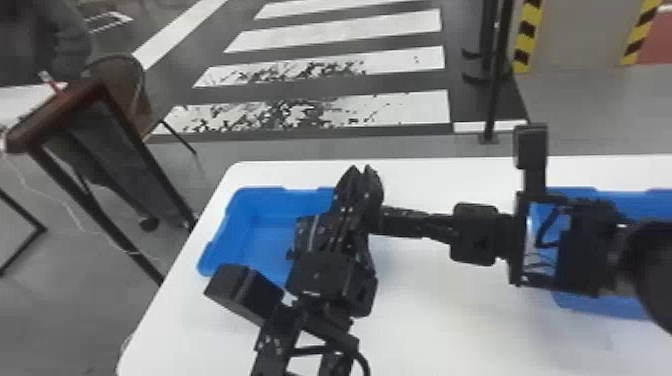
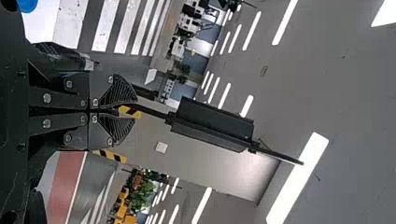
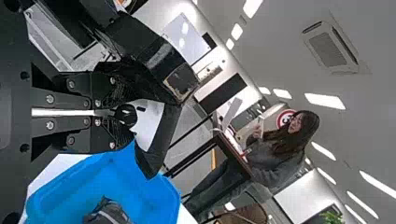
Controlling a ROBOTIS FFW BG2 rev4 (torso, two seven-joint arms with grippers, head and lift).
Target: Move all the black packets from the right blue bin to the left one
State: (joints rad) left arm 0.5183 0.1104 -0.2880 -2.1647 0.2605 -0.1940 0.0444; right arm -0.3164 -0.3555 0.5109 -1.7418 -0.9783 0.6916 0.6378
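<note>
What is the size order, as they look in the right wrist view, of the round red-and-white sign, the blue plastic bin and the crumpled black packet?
1. Blue plastic bin, cut off by the picture's edge
2. Crumpled black packet, also cut off
3. Round red-and-white sign

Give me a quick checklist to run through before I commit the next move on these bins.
1. Left gripper empty: ok, no packet in its grasp.
2. Arms apart: not ok; the left gripper overlaps the right arm in the head view. Contact: cannot tell.
3. Left bin open from above: not ok, the left arm covers part of it in the head view.
4. Right gripper load: cannot tell, dark parts crowd it.
5. Packets left in the right bin: cannot tell, the right arm blocks the inside.
</note>
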